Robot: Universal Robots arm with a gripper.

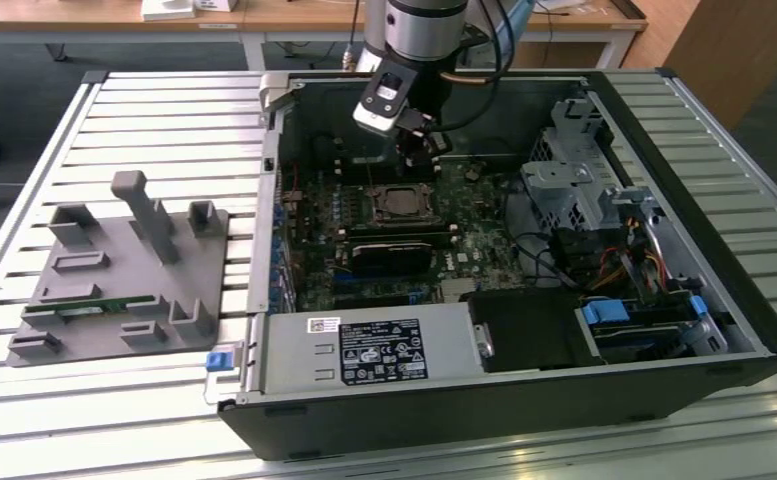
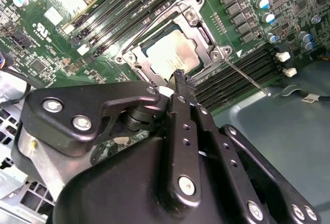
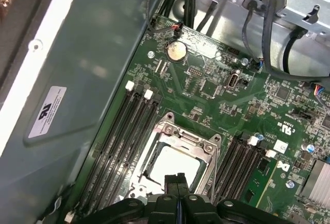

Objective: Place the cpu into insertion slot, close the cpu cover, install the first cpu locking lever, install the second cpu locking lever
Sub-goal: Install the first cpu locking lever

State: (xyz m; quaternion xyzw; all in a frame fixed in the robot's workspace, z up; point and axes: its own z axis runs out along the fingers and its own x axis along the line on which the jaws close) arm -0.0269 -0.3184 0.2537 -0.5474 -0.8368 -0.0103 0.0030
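My end effector (image 3: 177,178) is narrow, its two fingers pressed together with nothing between them, and it points down into the open computer case (image 1: 708,330) that lies on the slatted desk (image 1: 121,100). Directly beyond my fingertips, in both wrist views, is the cpu (image 2: 172,54), its dull silver top lying flat in the insertion slot (image 1: 375,205). The cpu cover (image 2: 205,31) appears to be folded down around it, and the chip shows through its square window. In the exterior view I hang just above the socket, at its far edge. The relation that matters is off to one side. A thin locking lever (image 2: 248,78) starts at the socket corner nearest my tip. Its long axis runs diagonally away from the frame, across the black memory slots (image 2: 232,74), towards the bare metal wall of the case. I judge it unlatched, since it angles out instead of lying along the frame edge. Whether it is raised off the board I cannot tell. Its free end lies well to the side of my fingertips, not under them.
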